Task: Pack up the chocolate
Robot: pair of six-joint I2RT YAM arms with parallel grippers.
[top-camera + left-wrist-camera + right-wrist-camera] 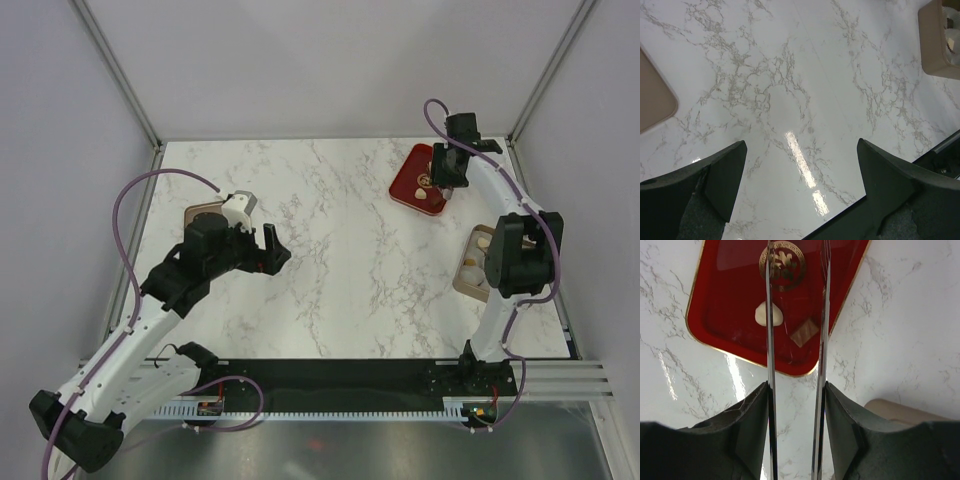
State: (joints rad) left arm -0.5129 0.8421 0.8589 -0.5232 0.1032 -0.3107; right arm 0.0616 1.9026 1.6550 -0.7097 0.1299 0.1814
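We find the right gripper (442, 192) apart astride brown chocolate (804, 332) in the red tray (720, 315), left gripper (801, 150) agape; best descend and close on it, sparing white chocolate (760, 316).

The left arm (130, 345) and the right arm (497, 315) are white tubes with chunky black joints. A purple cable (125, 215) loops along each one. The left hand (801, 150) has two fat black fingers (715, 185). The right hand (797, 270) has long, thin, shiny metal strips (769, 340) on its own black ones.
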